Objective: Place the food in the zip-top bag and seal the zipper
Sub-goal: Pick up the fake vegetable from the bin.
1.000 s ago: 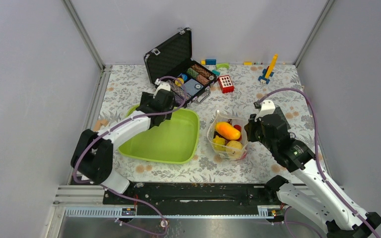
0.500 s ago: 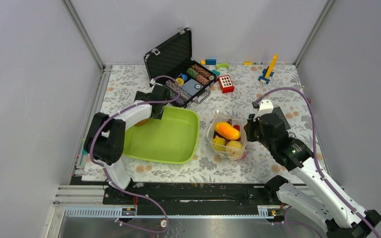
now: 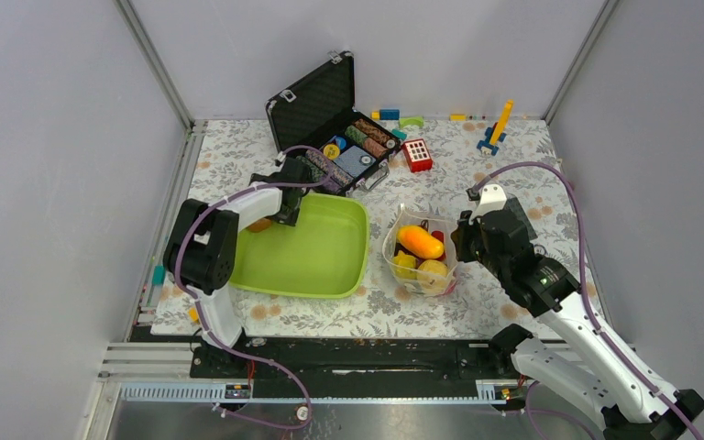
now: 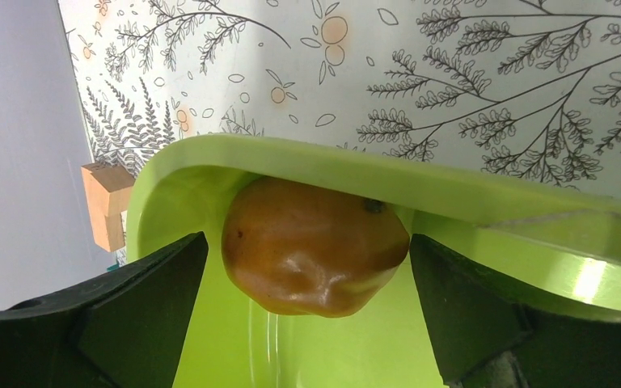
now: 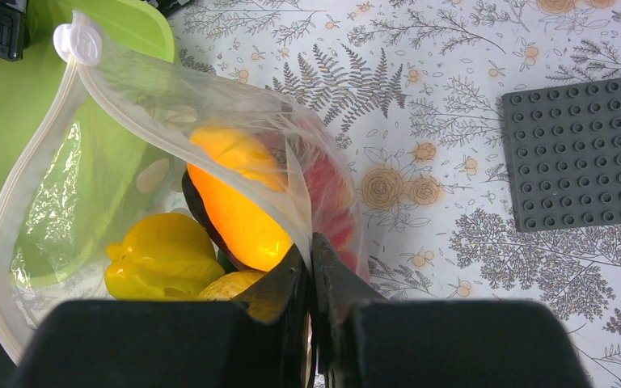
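Floral-printed worktop [image 3: 513, 156] fills the floor of a grey-walled cell, with both arms reaching out from the near edge.

Nearest, the right jaws are pinched shut on a fold of the zip-top bag [image 5: 57, 186] at its mouth, holding that side up so the opening gapes. Just beyond their tips an orange fruit [image 5: 234, 202] lies high in the bag, with a yellow fruit [image 5: 162, 255] to its left and something red [image 5: 327, 194] to its right. The zipper [image 5: 18, 166] curves away from the jaws on the left, unsealed, to a white tab [image 5: 77, 42] at the far end. A grey studded plate [image 5: 582, 153] lies well off to their right.

Further out, the left jaws stand wide apart inside the far left corner of the green tray [image 4: 307, 162]. A glossy brown-orange fruit [image 4: 315, 246] sits between them, tucked against the tray wall under its rim; neither finger is clearly pressing on it. A wooden block [image 4: 107, 202] lies outside the tray, beyond the left finger. Farthest back, an open black case [image 3: 325, 119] holds striped chips.

This looks like the last piece to collect. The fruit is round, slick and crowded by the corner, so closing off-centre could squirt it along the wall. A finger could also catch the rim and drag the tray towards the bag. The right jaws have only thin film, which could slip out and let the mouth fall shut. With the contents already piled near the opening, one more piece may bulge the bag enough to keep the zipper from meeting.
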Action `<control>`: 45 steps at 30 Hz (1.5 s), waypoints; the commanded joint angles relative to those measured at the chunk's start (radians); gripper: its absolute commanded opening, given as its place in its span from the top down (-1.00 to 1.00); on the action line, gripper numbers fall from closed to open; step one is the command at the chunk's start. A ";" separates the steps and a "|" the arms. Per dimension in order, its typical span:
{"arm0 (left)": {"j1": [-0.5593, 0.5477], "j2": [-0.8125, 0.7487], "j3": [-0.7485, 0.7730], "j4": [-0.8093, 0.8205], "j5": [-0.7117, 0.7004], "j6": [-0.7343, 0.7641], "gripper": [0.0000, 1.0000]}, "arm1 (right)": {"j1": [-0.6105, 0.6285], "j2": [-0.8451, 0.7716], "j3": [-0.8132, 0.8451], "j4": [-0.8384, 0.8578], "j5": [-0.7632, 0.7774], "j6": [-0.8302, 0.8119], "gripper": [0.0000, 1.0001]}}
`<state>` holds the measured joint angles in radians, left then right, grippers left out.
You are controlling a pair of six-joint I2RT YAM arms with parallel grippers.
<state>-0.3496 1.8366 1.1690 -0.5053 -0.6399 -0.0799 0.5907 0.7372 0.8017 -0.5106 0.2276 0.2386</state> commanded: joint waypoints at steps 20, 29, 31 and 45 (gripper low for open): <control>0.020 0.051 0.072 -0.051 0.053 -0.042 0.01 | -0.004 -0.022 0.005 0.011 0.035 -0.011 0.83; 0.014 -0.142 0.009 -0.056 0.105 -0.103 0.85 | -0.003 -0.017 0.005 0.011 0.044 -0.010 0.83; 0.009 -0.187 -0.021 -0.044 0.125 -0.111 0.90 | -0.003 -0.008 0.008 0.011 0.047 -0.010 0.83; -0.036 -0.429 -0.157 0.006 0.305 -0.222 1.00 | -0.003 0.003 0.011 0.011 0.038 -0.009 0.83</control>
<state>-0.3668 1.5093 1.0428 -0.5522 -0.4076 -0.2539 0.5907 0.7422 0.8017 -0.5110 0.2451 0.2390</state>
